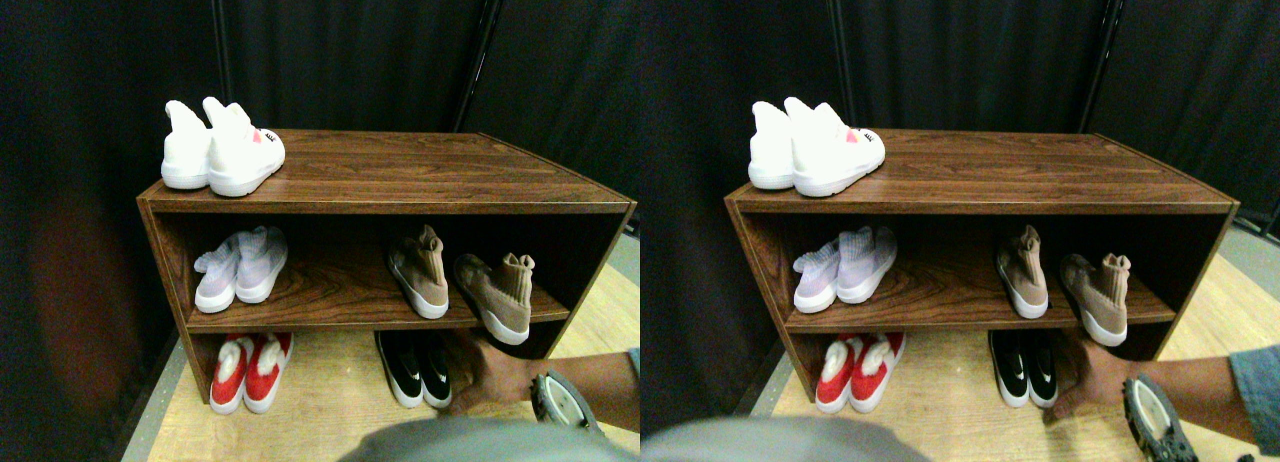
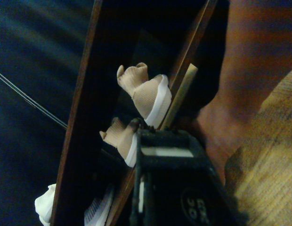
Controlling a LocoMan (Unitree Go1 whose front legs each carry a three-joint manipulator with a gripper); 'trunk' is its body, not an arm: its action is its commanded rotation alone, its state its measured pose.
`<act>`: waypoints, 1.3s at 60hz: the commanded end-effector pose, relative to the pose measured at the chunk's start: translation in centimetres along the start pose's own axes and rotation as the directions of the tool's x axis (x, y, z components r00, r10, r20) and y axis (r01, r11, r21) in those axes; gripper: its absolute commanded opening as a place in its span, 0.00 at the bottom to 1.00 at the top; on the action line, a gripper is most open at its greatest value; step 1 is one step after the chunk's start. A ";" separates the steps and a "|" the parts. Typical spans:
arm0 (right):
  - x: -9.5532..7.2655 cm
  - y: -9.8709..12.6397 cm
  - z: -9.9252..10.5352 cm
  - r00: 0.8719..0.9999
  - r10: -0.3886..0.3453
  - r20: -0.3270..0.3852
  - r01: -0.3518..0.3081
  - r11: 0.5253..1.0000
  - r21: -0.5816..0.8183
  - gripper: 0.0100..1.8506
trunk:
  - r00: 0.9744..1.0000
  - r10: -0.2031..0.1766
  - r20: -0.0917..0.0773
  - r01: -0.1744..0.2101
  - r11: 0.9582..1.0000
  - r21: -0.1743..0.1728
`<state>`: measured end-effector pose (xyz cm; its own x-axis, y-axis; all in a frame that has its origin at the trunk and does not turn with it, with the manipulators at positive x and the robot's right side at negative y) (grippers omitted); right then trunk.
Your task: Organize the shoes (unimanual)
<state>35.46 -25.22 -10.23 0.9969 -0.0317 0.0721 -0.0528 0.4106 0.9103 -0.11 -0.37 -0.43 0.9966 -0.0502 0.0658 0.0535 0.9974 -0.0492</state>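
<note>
Jaws [image 1: 560,400] at lower right, spread or pressed together impossible to tell; two tan shoes [image 1: 462,282], two black shoes [image 1: 418,368].

This looks like a staged test area in a lab or studio, not a home. A dark wood-grain shoe rack [image 1: 400,172] stands alone on a pale plywood floor [image 1: 330,392], and black curtain panels [image 1: 350,52] hung from poles close off everything behind it. Small shoe pairs are set out neatly: white [image 1: 220,147], lavender [image 1: 240,267], tan [image 1: 460,282], red [image 1: 250,370] and black [image 1: 415,367].
</note>
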 end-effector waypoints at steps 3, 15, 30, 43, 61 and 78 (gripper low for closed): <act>0.0 0.6 0.2 0.999 0.038 0.010 -0.038 0.999 -0.005 0.03 | 1.000 0.004 -0.004 -0.004 1.000 -0.015; 0.1 0.6 0.0 0.999 0.037 0.005 -0.037 0.999 0.000 0.03 | 1.000 0.004 -0.010 -0.004 1.000 -0.010; 0.2 1.1 -0.2 1.000 0.026 0.008 -0.026 1.000 0.000 0.03 | 1.000 -0.004 -0.013 0.004 1.000 -0.007; 0.5 1.7 -0.2 0.999 0.037 0.037 -0.035 0.998 -0.047 0.04 | 1.000 -0.012 -0.008 0.012 1.000 -0.006; 0.8 2.1 -0.2 1.000 0.011 -0.007 -0.011 1.000 -0.027 0.63 | 1.000 -0.016 -0.010 0.016 1.000 -0.007; 2.8 2.3 0.1 1.000 0.013 0.015 -0.011 0.994 -0.113 0.86 | 1.000 -0.016 -0.007 0.016 1.000 -0.006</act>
<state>37.68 -24.48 -8.62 0.9975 -0.0508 0.0485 -0.0167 0.4996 0.8661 -0.18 -0.47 -0.53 0.9960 -0.0654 0.0610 0.0676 0.9971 -0.0340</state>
